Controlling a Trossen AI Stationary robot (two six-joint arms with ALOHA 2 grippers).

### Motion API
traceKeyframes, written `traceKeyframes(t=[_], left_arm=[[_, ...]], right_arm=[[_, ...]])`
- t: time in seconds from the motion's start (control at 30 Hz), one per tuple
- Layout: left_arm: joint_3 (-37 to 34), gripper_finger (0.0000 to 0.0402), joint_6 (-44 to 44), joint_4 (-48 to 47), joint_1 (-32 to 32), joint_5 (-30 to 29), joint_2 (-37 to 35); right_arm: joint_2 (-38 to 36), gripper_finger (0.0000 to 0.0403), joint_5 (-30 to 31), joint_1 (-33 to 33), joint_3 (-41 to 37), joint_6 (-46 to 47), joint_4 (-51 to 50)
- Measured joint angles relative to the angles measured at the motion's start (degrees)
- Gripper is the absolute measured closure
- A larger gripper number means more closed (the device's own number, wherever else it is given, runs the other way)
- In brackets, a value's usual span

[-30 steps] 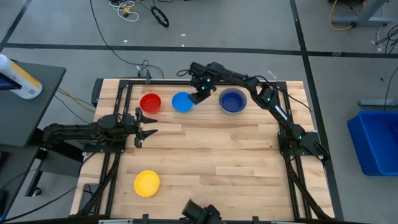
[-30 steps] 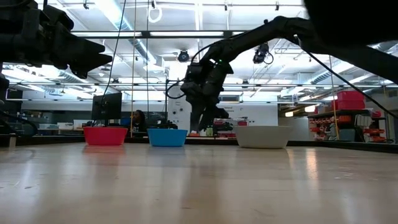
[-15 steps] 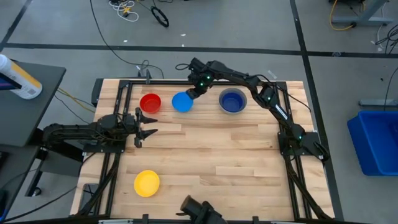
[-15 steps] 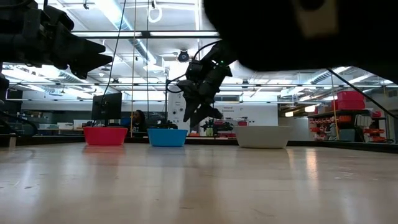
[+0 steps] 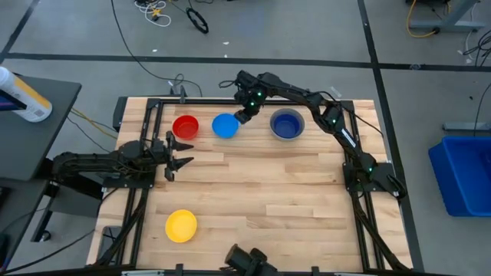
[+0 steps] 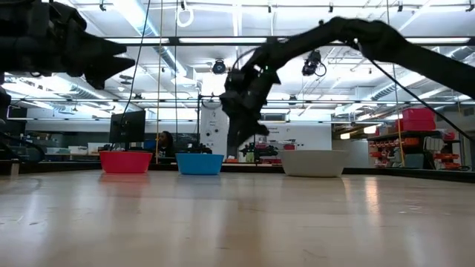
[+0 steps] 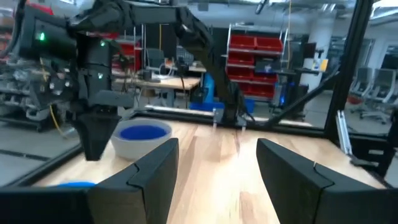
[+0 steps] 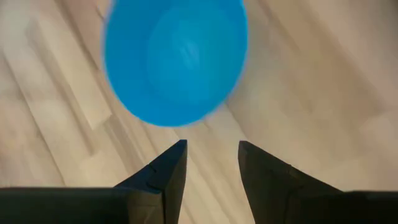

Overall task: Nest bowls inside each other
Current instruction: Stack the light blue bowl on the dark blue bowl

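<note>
Light blue bowl (image 5: 224,126) sits just beside the right hand (image 5: 241,116) — fingers apart, untouched.

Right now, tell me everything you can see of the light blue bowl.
The light blue bowl is small, round, smooth and looks plastic. It stands upright and empty, mouth up, on the wooden table near the far edge, between the red bowl and the grey bowl holding the dark blue one, apart from both. The right gripper hangs just beside its rim on the grey bowl's side, above the table with open fingers, not touching it. Only the tabletop touches it.
</note>
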Motion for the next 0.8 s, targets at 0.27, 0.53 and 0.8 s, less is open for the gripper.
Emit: traceKeyframes(t=[0.27, 0.53, 0.8], left_arm=[[0.17, 0.0178, -0.65, 14.64, 0.0, -2.65, 19.23], [14.91, 0.0178, 3.11, 19.32, 1.46, -8.15, 54.78], [28.34, 0.0178, 6.27, 12.29, 10.55, -8.46, 73.07]], right_arm=[[-10.3, 0.0226, 0.16, 6.29, 0.01, -8.26, 11.87], [-19.32, 0.0207, 12.84, 16.27, 0.04, -12.27, 4.44], [-26.17, 0.0194, 26.88, 25.09, -10.69, -10.17, -1.44]])
